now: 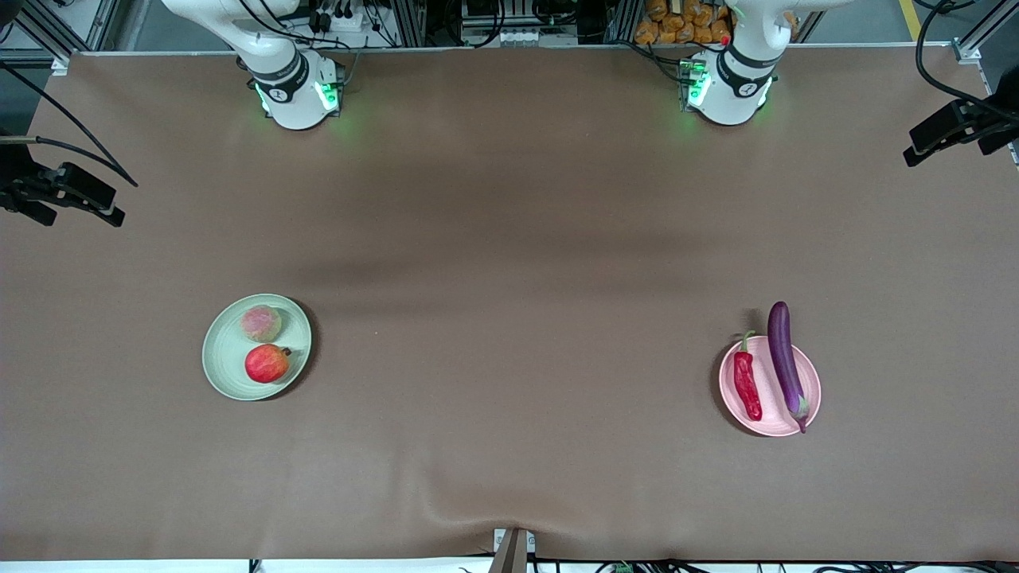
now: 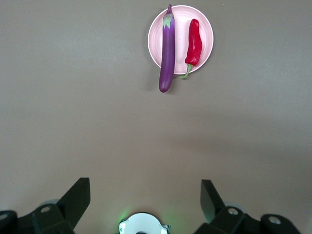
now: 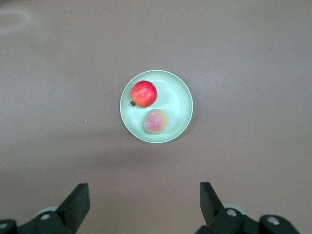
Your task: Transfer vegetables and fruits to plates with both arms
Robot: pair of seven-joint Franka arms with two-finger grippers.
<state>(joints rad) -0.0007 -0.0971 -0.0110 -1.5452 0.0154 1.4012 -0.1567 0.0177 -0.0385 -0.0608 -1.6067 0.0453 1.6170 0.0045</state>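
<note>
The pale green plate (image 1: 220, 356) (image 3: 180, 100) lies toward the right arm's end of the table and holds the red fruit (image 1: 267, 364) (image 3: 144, 93) and the yellow-green blushed fruit (image 1: 261, 323) (image 3: 156, 121). The pale pink plate (image 1: 772, 418) (image 2: 180, 36) lies toward the left arm's end. On it rest the red chili pepper (image 1: 747, 385) (image 2: 194, 47) and the purple eggplant (image 1: 785, 358) (image 2: 167, 53), whose rounded end juts over the rim. My left gripper (image 2: 145, 187) and right gripper (image 3: 144, 190) hang high over bare table, open and empty. In the front view the arm bases and both grippers show.
A brown cloth (image 1: 509, 263) covers the whole table. My dark grippers hang at both ends. The left arm's base (image 1: 728, 87) and the right arm's base (image 1: 294, 91) stand at the edge farthest from the front camera.
</note>
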